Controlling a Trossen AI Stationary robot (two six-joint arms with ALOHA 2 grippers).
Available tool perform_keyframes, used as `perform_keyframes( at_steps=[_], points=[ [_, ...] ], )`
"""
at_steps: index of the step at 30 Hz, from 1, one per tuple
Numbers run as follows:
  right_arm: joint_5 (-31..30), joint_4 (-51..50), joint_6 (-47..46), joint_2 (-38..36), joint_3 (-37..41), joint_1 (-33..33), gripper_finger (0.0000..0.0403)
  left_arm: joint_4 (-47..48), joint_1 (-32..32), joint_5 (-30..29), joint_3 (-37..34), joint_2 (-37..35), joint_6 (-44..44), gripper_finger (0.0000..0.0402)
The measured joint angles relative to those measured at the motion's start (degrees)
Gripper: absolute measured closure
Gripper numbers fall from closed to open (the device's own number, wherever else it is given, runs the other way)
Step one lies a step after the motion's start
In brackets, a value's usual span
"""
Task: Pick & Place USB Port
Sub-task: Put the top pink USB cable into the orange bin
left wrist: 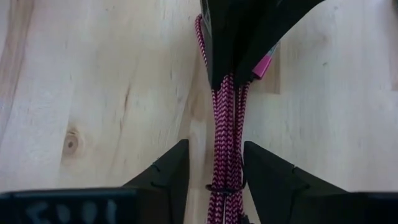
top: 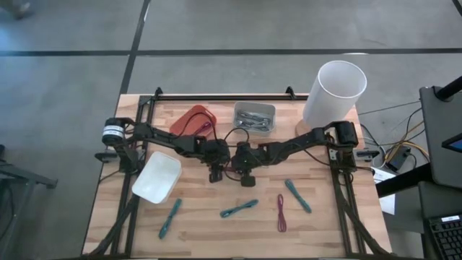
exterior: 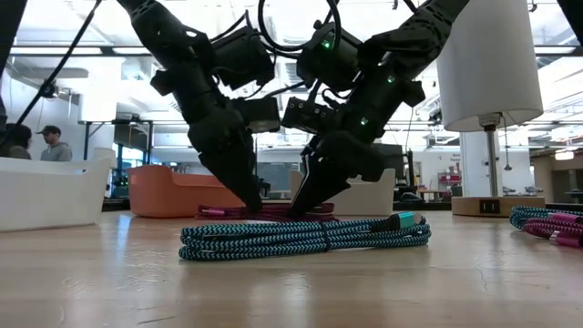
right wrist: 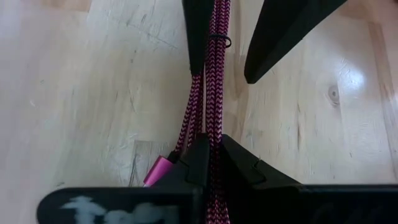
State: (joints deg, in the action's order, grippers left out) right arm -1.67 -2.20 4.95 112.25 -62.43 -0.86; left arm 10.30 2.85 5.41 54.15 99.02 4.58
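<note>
A pink braided USB cable, tied in a long bundle [left wrist: 227, 124], lies on the wooden table at its middle, also seen in the low view [exterior: 264, 211]. My right gripper [right wrist: 214, 140] is shut on the bundle near its pink plug [right wrist: 157, 171]. My left gripper [left wrist: 216, 146] is open. Its fingers stand on either side of the bundle's other end, by a black tie [left wrist: 224, 186]. Both grippers point down at the table [top: 216, 175] [top: 247, 179]. My right gripper pinches the bundle's several strands [right wrist: 213, 124] between its two fingers, near the plug end. The fingers come from above, slanting down, and lie across the bundle. The bundle lies flat on the table. My left gripper: I cannot tell whether a finger [left wrist: 264, 171] touches the bundle.
Three teal cable bundles [top: 170, 217] [top: 239, 209] [top: 297, 195] and another pink one [top: 281, 213] lie nearer the front. A white bin [top: 157, 177] stands at the left, an orange bin [top: 193, 119] and a grey tray [top: 255, 115] at the back, and a white cylinder [top: 333, 90] at the back right.
</note>
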Motion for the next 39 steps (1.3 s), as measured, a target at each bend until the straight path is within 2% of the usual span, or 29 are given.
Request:
perform_keyframes(
  at_steps=[16, 24, 39],
  points=[
    [-0.04, 1.40, 0.19, 0.00, 0.00, 0.00, 0.0380, 0.74, -0.02, 0.26, -0.02, 0.00, 0.07, 0.0390],
    [-0.03, 1.53, -0.28, 0.00, 0.00, 0.00, 0.0372, 0.87, -0.02, 0.24, -0.02, -0.02, 0.17, 0.0394],
    [-0.02, 1.59, -0.72, -0.61, -0.02, -0.22, 0.0274, 1.75, -0.02, -0.79, -0.07, -0.52, 2.03, 0.0399]
  ],
)
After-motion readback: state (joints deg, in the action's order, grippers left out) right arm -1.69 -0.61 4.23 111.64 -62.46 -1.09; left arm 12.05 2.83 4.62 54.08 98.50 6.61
